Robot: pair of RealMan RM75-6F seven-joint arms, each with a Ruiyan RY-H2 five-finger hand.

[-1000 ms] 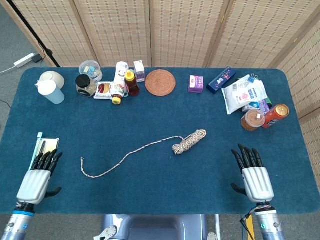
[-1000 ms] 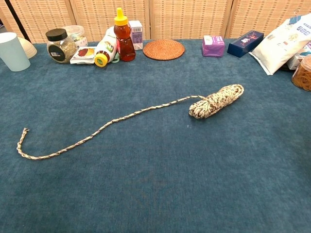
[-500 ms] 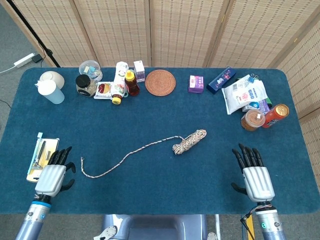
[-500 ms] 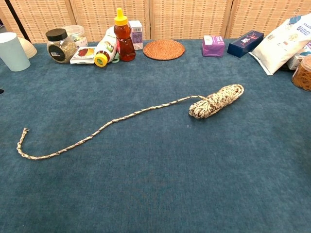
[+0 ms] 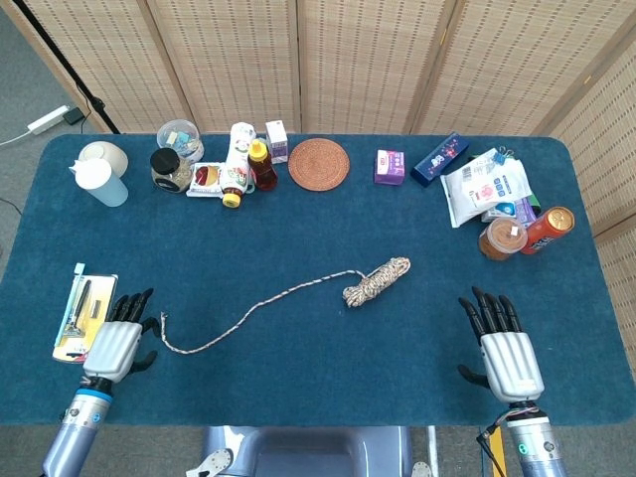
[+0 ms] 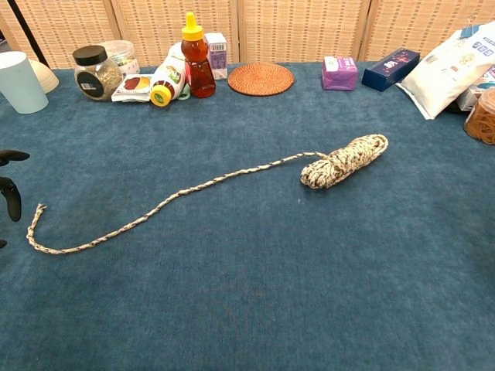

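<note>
Left hand [image 5: 116,341], fingers apart and empty, sits just beside the rope [image 5: 298,291]'s loose end near the desk [image 5: 328,229]'s front-left corner; right hand [image 5: 504,350] likewise spread, well apart.

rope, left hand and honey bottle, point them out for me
rope [image 5: 376,281], head view, on the coiled bundle
left hand [image 5: 115,343], head view, on the grey back of the hand
honey bottle [image 6: 199,71], chest view, on the amber body

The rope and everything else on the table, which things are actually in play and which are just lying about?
In play: rope, its loose end beside the left hand; right hand, open and apart from it.

Lying about: honey bottle, woven coaster, purple box, blue cup, snack bags.
</note>
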